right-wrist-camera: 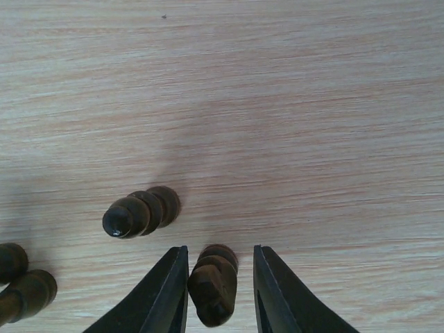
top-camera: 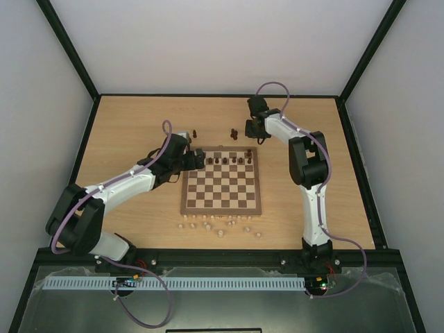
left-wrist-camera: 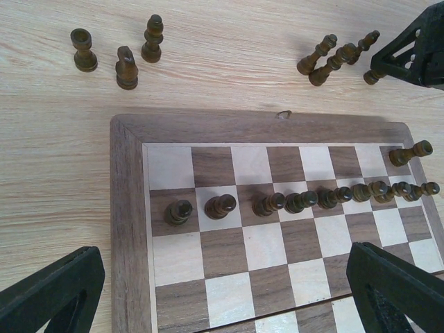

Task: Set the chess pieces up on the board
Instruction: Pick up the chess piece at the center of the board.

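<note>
Well, starting with the right gripper (right-wrist-camera: pixel 220 251), down at the tabletop (right-wrist-camera: pixel 277 104) just past the far edge of the chessboard (left-wrist-camera: pixel 128 208): got its jaws narrowed around a dark brown chess piece (right-wrist-camera: pixel 214 288), snug on one side with a sliver of gap on the other, so can't tell if actually clamped. Can spot another dark piece (right-wrist-camera: pixel 141 211) just left of those fingers. Over to the left gripper (left-wrist-camera: pixel 225 277): got its jaws flung fully wide, hanging over the board's far-left corner. Looking at a row of dark pawns (left-wrist-camera: pixel 305 200) lined up on the second rank, plus one taller piece (left-wrist-camera: pixel 409 152) at the back rank's right end. Also seeing a rook (left-wrist-camera: pixel 84 50), knight (left-wrist-camera: pixel 126 67) and bishop (left-wrist-camera: pixel 152 38) standing on the wood beyond the board, and pale pieces (top-camera: pixel 215 223) scattered along its near edge.
</note>
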Controlling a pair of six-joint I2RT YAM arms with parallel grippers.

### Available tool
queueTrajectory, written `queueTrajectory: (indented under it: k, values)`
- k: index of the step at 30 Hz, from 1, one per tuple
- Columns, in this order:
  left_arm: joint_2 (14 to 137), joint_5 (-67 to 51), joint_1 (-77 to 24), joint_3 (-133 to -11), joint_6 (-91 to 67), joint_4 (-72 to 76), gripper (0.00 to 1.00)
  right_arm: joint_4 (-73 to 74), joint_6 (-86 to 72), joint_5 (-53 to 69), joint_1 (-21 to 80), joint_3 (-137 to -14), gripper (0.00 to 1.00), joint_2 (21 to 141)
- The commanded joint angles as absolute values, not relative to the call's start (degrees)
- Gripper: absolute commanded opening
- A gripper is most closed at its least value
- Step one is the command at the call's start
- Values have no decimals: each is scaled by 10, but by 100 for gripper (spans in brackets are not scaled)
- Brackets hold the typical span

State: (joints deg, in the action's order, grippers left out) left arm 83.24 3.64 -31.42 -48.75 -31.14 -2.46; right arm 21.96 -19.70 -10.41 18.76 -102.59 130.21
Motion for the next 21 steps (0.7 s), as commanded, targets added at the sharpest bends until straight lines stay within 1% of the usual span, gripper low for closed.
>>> queueTrajectory:
  k: [1, 8, 11, 14, 21]
  values:
    - [834, 40, -310, -483, -311, -20, 99, 231, -196, -100, 187, -1020, 26, 1296]
    - [836, 38, -310, -482, -311, -18, 99, 234, -199, -103, 187, -1022, 13, 1296]
    - [837, 36, -310, -482, -312, -18, 99, 234, -200, -106, 187, -1017, 10, 1285]
    - [837, 34, -310, -482, -313, -17, 99, 229, -204, -107, 188, -1001, 8, 1262]
    - [826, 39, -310, -481, -312, -20, 99, 214, -207, -116, 203, -933, 8, 1165]
